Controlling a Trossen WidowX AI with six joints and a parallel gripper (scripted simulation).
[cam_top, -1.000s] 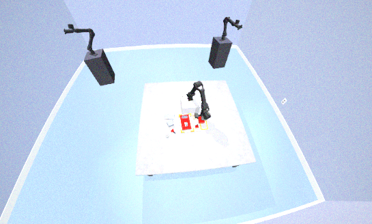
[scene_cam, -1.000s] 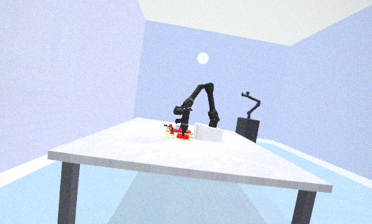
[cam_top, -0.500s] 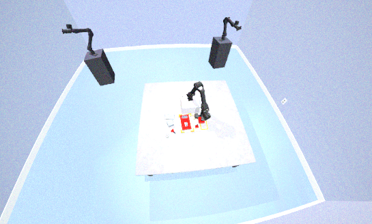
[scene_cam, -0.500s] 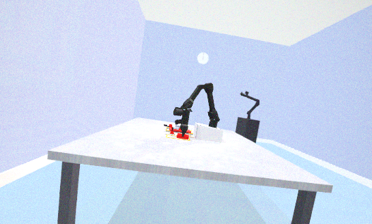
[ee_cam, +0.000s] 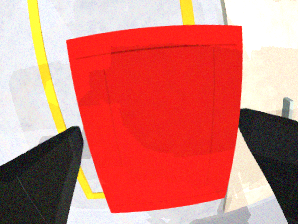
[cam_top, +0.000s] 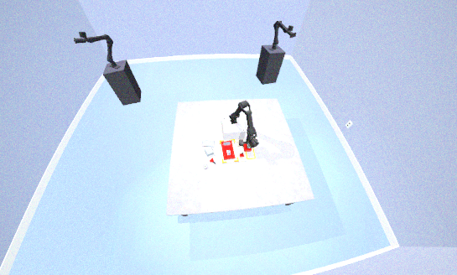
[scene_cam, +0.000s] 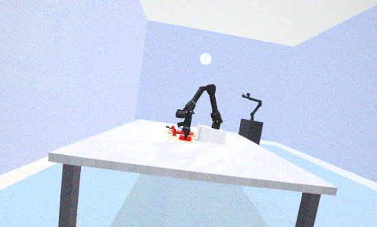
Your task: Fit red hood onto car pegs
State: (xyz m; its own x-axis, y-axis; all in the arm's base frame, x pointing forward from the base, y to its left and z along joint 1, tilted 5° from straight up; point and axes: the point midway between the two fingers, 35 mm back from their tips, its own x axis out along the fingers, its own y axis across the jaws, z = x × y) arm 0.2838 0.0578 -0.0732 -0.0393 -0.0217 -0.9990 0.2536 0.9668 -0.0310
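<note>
The red hood [cam_top: 247, 148] [scene_cam: 184, 138] [ee_cam: 170, 170] lies on the table inside a yellow outline [ee_cam: 54, 107], flat face up in the wrist view. My gripper [ee_cam: 162, 126] is open and low over the hood. Its fingers stand on either side of the hood, the left one very close to the left edge and the right one close to the right edge. The red chassis [cam_top: 225, 155] lies beside it, between yellow corner marks, with a small light-coloured engine block [cam_top: 228, 153] on its deck. The pegs are too small to make out, and the hood's corner holes do not show.
A white box [cam_top: 231, 131] [scene_cam: 212, 135] stands beside the work area, near the arm's base. Small red parts [cam_top: 212, 161] [scene_cam: 173, 130] and pale pieces [cam_top: 209, 152] lie around the chassis. Two other arms stand on dark pedestals [cam_top: 122, 83] [cam_top: 270, 64] away from the table.
</note>
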